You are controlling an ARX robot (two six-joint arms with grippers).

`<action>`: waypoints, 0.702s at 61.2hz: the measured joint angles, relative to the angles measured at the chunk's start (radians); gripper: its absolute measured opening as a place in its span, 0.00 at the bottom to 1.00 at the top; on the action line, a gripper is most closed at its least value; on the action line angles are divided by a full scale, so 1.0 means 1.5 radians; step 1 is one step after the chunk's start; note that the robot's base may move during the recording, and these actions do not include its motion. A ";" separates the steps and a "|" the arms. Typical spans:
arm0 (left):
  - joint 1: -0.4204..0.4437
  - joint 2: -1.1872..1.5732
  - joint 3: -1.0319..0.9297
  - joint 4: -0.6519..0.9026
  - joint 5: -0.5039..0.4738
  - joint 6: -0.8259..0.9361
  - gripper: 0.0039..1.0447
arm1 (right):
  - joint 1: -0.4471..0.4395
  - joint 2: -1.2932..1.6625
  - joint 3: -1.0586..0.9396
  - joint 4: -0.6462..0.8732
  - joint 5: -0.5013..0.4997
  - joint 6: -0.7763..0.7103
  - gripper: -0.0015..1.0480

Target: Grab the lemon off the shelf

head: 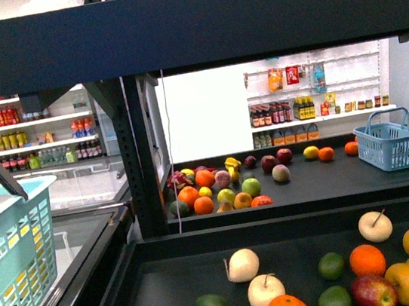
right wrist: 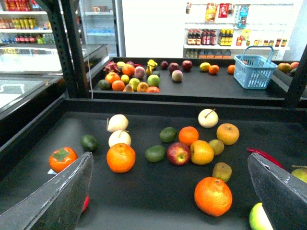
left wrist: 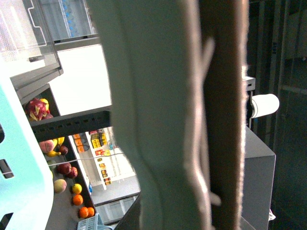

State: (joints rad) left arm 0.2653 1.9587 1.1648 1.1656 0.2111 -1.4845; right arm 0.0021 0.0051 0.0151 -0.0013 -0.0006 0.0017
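Observation:
The shelf [head: 171, 24] is a black rack with flat tiers of loose fruit. The clearest lemon-like fruit is a small yellow one [head: 310, 152] on the far tier, which the right wrist view [right wrist: 205, 66] also shows. Yellow-orange round fruits [right wrist: 201, 152] lie on the near tier among oranges, apples and limes. My right gripper [right wrist: 168, 201] hangs open above the near tier, its dark fingers [right wrist: 57, 196] wide apart and empty. My left gripper [left wrist: 201, 158] is shut on the basket handle [left wrist: 158, 120], which fills the left wrist view. The teal basket [head: 6, 257] hangs at the far left.
A light blue basket [head: 390, 144] stands on the far tier at the right. A perforated black upright [head: 140, 154] rises left of the fruit. Glass-topped freezer cases [head: 80, 189] lie to the left. White wall shelves of bottles [head: 290, 110] line the back.

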 joint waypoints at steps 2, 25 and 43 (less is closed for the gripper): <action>0.004 0.003 0.000 0.006 0.005 -0.001 0.05 | 0.000 0.000 0.000 0.000 0.000 0.000 0.93; 0.019 0.042 -0.026 0.075 0.034 -0.014 0.05 | 0.000 0.000 0.000 0.000 0.000 0.000 0.93; 0.019 0.059 -0.065 0.141 0.034 -0.029 0.05 | 0.000 0.000 0.000 0.000 0.000 0.000 0.93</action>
State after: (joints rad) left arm 0.2939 2.0472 1.0676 1.3769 0.2626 -1.5284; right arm 0.0021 0.0051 0.0151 -0.0013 -0.0006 0.0017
